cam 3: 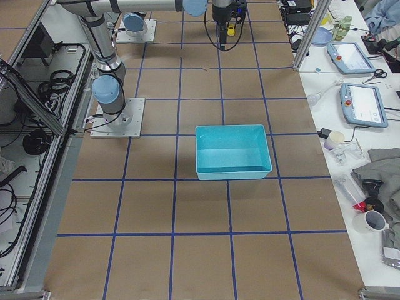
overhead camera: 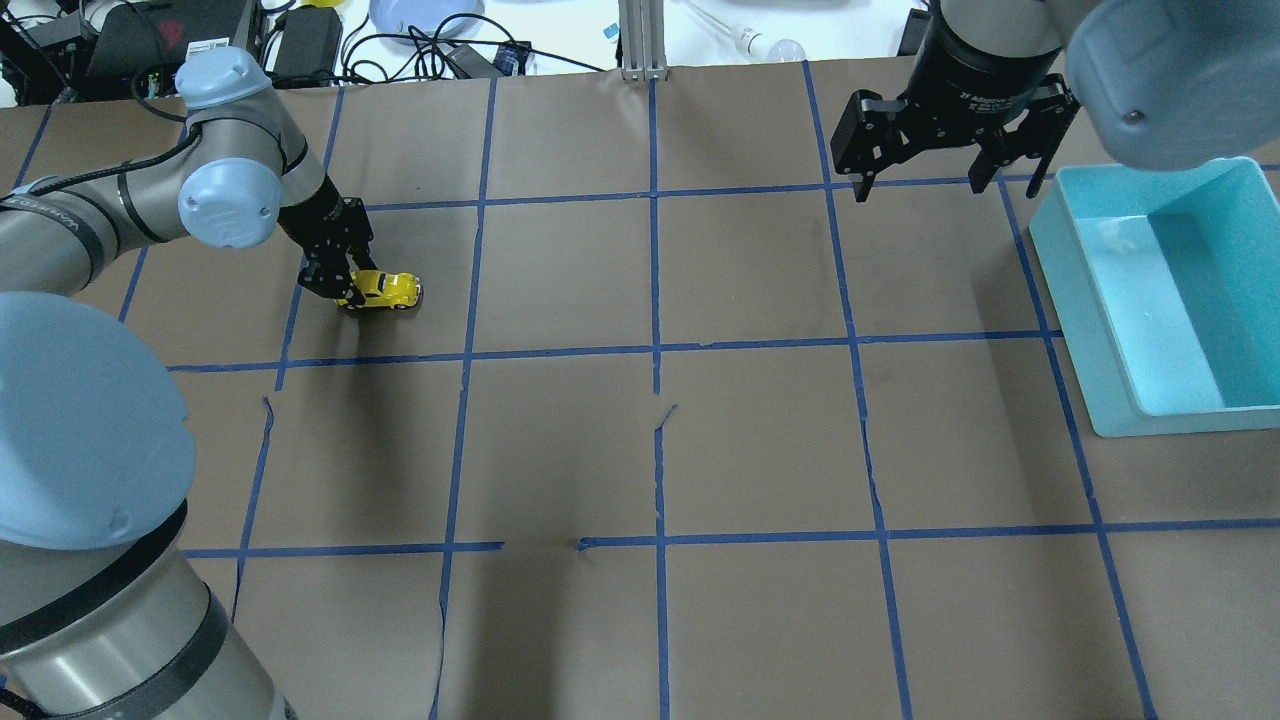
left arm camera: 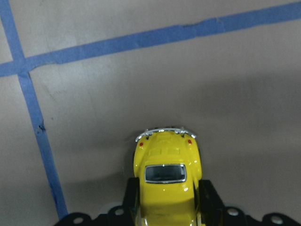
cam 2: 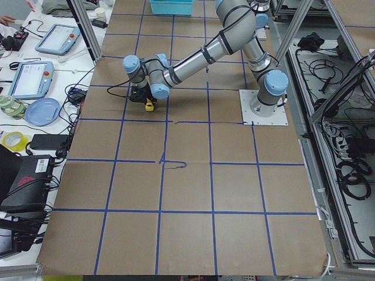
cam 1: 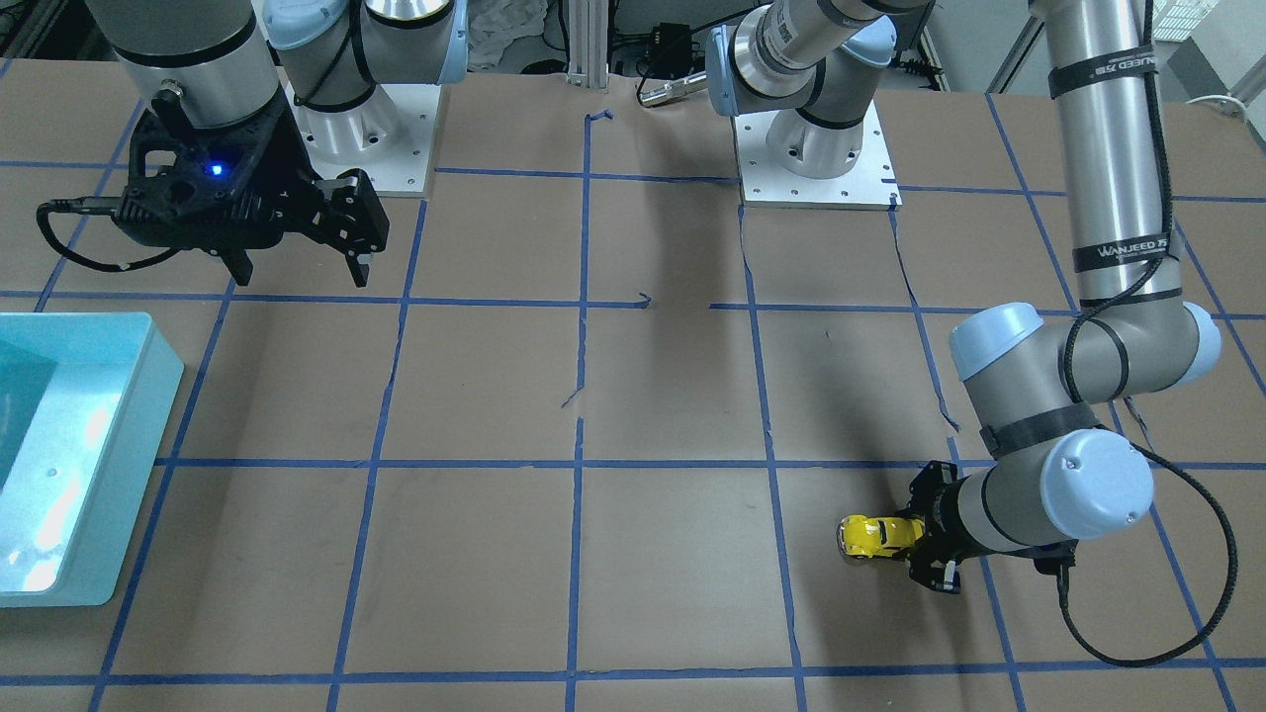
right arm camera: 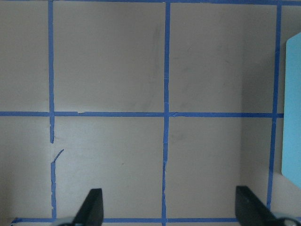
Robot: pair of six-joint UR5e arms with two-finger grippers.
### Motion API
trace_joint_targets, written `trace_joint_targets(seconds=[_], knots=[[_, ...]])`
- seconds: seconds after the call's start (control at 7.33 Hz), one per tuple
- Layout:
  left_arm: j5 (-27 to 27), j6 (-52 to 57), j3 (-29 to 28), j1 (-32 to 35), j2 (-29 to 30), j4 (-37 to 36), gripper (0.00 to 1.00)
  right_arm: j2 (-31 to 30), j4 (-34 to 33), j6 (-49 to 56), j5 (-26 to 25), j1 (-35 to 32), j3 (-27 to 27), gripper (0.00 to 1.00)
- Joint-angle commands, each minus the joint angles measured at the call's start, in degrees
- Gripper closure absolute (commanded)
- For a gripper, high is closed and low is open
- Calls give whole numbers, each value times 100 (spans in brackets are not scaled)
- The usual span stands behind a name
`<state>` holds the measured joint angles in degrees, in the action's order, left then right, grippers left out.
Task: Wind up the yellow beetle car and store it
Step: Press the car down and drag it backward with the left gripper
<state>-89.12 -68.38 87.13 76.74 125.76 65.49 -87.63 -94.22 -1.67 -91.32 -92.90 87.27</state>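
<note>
Car fills the bottom of the left wrist view, yellow, its silver bumper pointing away from the camera. Left gripper is clamped narrow on its sides, at the end nearer the wrist. It sits low at the table, on the robot's far left; I can't tell if the wheels touch the paper or hover just off it.

Right gripper hangs spread wide with nothing in it, above the table and just beside the bin. Bin is teal and looks empty, well apart from the car on the opposite side.

Step, as I judge it: wind-up, car gripped and storing not yet done. Next move likely needs the wheels pressed down and dragged to load the spring, grip kept firm since the body is glossy and tiny. After that the left gripper opens and lets the car go at the table.

Surface: brown paper with a blue tape grid, torn in spots. Side benches hold tablets, cables, tape rolls and a plate.
</note>
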Motion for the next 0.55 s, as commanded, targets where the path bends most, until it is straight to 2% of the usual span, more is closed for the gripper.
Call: trace_joint_targets(seconds=[0.0, 0.14, 0.27, 0.41], knots=[[0, 87, -11, -80, -7, -1, 100, 0, 0, 0, 0, 0, 0, 0], [0, 97, -11, -80, -7, -1, 100, 0, 0, -9, 0, 0, 0, 0], [8, 1, -3, -80, -16, -44, 54, 0, 0, -9, 0, 0, 0, 0], [-44, -244, 58, -54, -112, -306, 1, 0, 0, -9, 0, 0, 0, 0]])
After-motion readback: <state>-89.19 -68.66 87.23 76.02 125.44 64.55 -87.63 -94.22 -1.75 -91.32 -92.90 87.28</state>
